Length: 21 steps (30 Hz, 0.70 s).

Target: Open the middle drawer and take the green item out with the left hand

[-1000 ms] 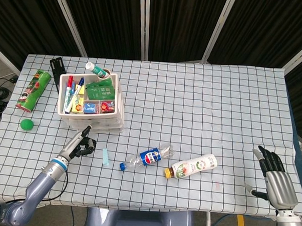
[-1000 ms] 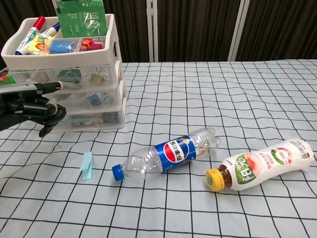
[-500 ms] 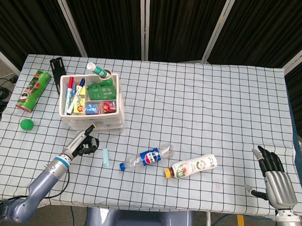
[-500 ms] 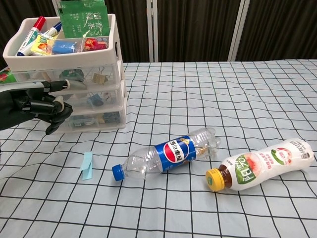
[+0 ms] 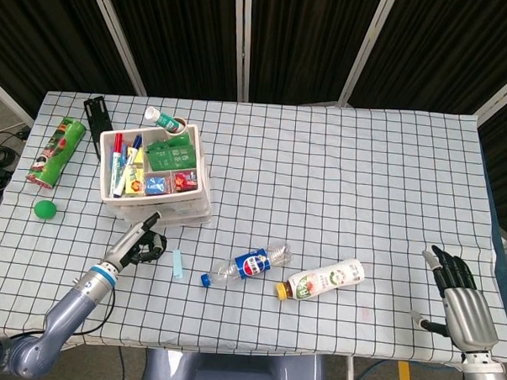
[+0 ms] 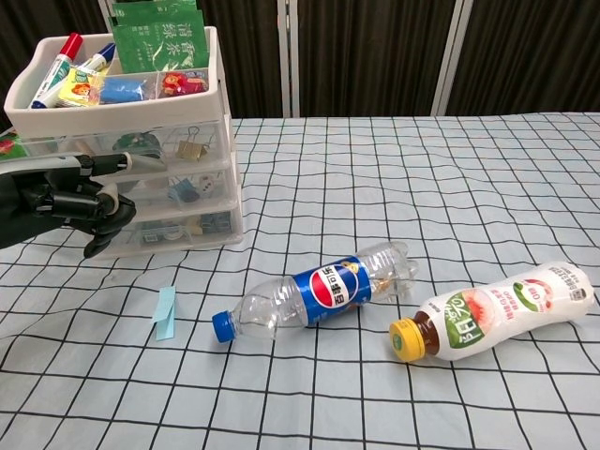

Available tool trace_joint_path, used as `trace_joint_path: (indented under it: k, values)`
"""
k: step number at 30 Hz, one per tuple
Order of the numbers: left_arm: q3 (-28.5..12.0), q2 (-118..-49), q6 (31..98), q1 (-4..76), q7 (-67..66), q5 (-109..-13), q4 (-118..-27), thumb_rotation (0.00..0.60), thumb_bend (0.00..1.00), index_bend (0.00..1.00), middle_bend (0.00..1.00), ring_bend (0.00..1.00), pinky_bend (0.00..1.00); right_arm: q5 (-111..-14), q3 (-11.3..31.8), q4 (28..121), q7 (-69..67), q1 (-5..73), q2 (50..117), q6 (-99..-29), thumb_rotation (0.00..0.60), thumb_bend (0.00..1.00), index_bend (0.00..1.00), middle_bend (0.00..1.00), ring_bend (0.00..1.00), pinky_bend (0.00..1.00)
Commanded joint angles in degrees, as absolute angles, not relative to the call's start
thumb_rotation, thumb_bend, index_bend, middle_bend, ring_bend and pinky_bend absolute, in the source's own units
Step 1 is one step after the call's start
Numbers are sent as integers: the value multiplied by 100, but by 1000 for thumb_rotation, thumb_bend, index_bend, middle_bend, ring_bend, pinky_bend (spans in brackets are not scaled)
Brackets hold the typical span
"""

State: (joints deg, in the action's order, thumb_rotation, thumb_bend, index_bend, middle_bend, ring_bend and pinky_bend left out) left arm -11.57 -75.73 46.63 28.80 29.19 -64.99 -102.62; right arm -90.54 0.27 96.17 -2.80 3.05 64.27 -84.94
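Dark curtains backed the worktop, which carried a white grid-pattern cloth. At its left sat the drawer unit, a white three-tier organiser with an open top tray of markers and green packets. Its middle drawer appeared closed, or nearly so; the clear front showed binder clips and a small white object, though the green item could not be confirmed.

The left hand hung at the drawer fronts, level with the middle and lower tiers, index finger stretched out, the other fingers curled in. Whether they touched or hooked a drawer front could not be told. The middle drawer lay directly ahead of those fingers, slightly right, its long axis across the reach.

The right hand rested well apart at the far right edge, fingers spread, holding nothing.

Two bottles lay mid-worktop, clear of the pull path.
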Motion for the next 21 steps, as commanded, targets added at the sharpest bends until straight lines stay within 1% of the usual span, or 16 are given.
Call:
trace_joint_path:
  k: [1, 16, 21]
  values:
    - [-1149, -7550, 4659, 2867, 2979, -6549, -10237, 600, 1000, 165, 762, 692, 695, -9058, 25, 9617, -274, 305, 6431, -8494, 600, 39, 0, 0, 0, 0]
    - [-955, -7430, 4787, 2750, 3115, -6996, -10383, 600, 1000, 175, 762, 692, 695, -9052, 32, 9631, -286, 308, 6422, -8495, 600, 40, 0, 0, 0, 0]
    - [-833, -7386, 5089, 2611, 3054, -7330, -10433, 600, 1000, 175, 762, 692, 695, -9051, 34, 9634, -297, 308, 6416, -8496, 600, 39, 0, 0, 0, 0]
